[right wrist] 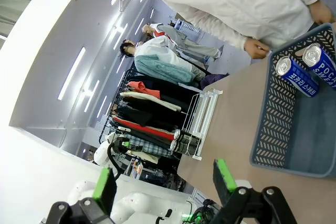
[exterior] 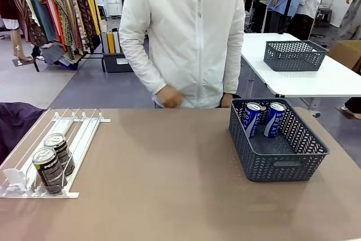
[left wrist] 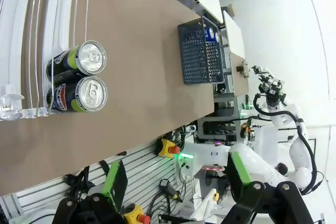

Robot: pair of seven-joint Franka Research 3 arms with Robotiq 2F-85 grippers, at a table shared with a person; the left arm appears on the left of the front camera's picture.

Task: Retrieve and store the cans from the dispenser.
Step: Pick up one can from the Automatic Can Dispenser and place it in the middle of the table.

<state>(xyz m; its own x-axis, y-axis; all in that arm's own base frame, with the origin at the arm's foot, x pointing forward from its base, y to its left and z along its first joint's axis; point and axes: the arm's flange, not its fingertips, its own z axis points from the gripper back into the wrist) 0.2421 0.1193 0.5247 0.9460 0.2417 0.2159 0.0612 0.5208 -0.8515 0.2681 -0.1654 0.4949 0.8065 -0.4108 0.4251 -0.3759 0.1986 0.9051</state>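
Left wrist view: silver-topped cans (left wrist: pixel 86 94)

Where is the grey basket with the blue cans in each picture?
Front view: the basket stands on the right side of the table.
Left wrist view: the basket is upper middle, turned sideways.
Right wrist view: the basket is at the right edge.
Shared landmark: the white rack with two dark cans, at the table's other end.
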